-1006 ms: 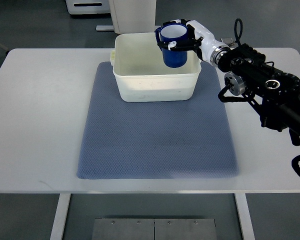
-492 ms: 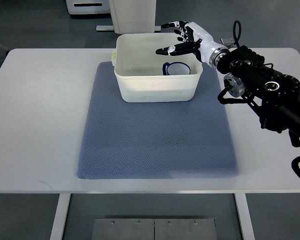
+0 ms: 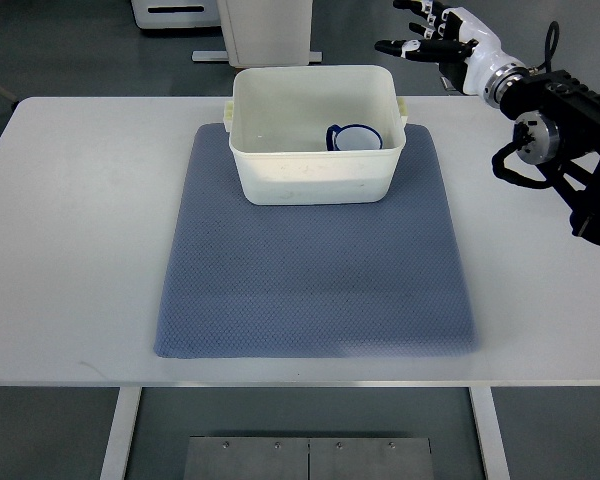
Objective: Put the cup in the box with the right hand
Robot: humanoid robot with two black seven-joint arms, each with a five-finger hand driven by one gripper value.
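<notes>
One white tabletop [image 3: 70,250] fills most of the top view, and nearest the camera its front edge shows a grey base plate [image 3: 308,457] on the floor below. On the tabletop lies a blue-grey mat [image 3: 310,290] with a fine woven texture, its near corners rounded. At the far end of the mat stands a cream-white plastic box [image 3: 315,180], rectangular with rounded corners and a thick rim, its front wall faintly smudged. Inside the box, toward its right front part, sits the cup [image 3: 354,138]: dark blue outside, white inside, with a blue rim. It appears to stand upright on the box floor with the mouth facing up, though the front wall hides its lower part, so how it rests is hard to tell. A small blue bump on its left side may be a handle.

Farther back and to the right, the black right arm [image 3: 570,150] comes in from the right edge over the tabletop's far right corner. Its right hand [image 3: 440,35] is white with dark fingers [image 3: 400,46], spread wide and holding nothing, pointing left. The hand hangs beyond the far edge of the tabletop, above and to the right of the box, well apart from the cup.

Beyond the tabletop a white cabinet [image 3: 265,30] stands on the grey floor.
</notes>
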